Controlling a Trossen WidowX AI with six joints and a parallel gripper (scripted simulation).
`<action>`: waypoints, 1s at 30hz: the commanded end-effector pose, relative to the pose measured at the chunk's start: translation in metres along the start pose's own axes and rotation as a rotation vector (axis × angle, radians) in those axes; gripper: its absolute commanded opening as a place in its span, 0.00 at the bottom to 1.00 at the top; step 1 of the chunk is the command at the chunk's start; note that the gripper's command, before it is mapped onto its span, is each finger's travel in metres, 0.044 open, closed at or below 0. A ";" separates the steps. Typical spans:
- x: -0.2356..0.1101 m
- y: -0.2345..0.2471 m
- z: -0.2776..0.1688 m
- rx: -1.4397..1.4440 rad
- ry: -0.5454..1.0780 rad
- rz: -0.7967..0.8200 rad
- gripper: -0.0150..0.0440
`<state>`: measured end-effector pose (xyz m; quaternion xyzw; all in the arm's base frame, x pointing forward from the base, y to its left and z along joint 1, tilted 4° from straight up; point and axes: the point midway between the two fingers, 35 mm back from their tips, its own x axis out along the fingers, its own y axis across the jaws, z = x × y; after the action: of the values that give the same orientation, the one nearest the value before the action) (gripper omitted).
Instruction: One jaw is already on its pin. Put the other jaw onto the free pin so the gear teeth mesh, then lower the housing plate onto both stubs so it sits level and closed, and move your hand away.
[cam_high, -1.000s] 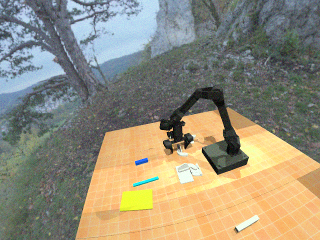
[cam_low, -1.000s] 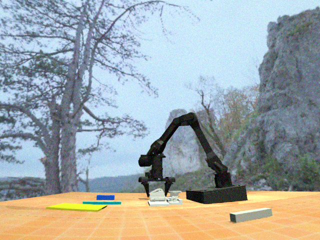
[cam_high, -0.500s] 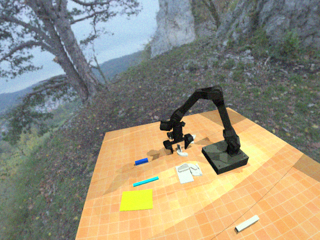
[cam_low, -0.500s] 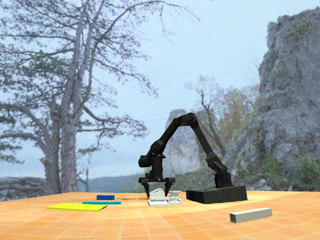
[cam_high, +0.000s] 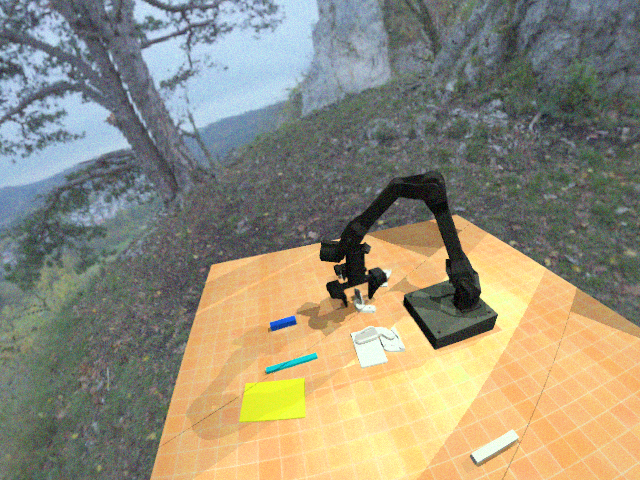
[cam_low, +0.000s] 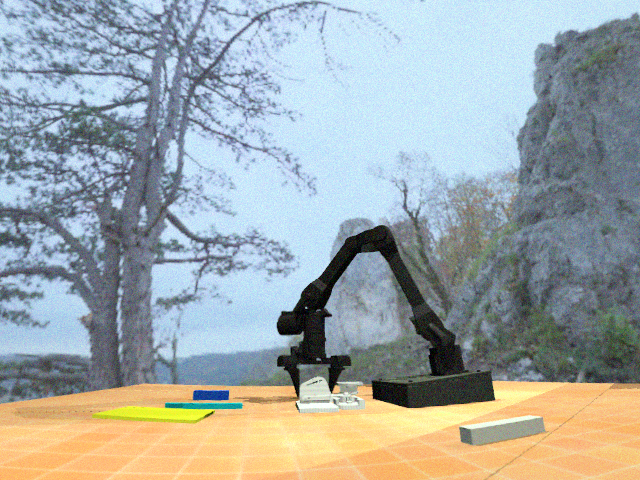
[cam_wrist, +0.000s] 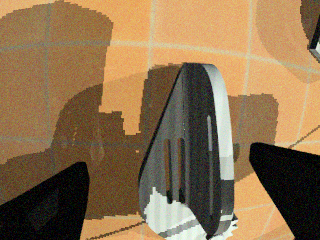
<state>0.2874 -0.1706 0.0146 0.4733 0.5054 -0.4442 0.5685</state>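
Note:
The loose white jaw (cam_high: 366, 308) (cam_wrist: 200, 125) stands on its edge on the table, its slots and toothed end showing in the wrist view. My gripper (cam_high: 357, 302) (cam_low: 315, 393) (cam_wrist: 172, 163) is open, with one finger on each side of this jaw. Neither finger visibly touches it. The white base (cam_high: 371, 356) (cam_low: 317, 407) lies nearer the top and exterior views, with the other jaw (cam_high: 366, 335) on it. The free pin is too small to make out. A white part, seemingly the housing plate, is partly hidden behind the gripper.
A blue block (cam_high: 282, 323) (cam_low: 210, 395), a cyan bar (cam_high: 291, 363) (cam_low: 203, 405) and a yellow sheet (cam_high: 273, 400) (cam_low: 153, 413) lie left of the base. A pale grey bar (cam_high: 494, 447) (cam_low: 501, 429) lies at the front right. The arm's black pedestal is right of the parts.

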 end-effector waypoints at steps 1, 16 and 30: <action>0.000 0.000 0.000 0.000 0.000 0.000 0.82; 0.000 0.000 0.000 0.000 0.000 0.000 0.48; -0.017 0.002 0.001 0.001 0.000 0.000 0.48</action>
<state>0.2849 -0.1696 0.0193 0.4722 0.5120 -0.4463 0.5619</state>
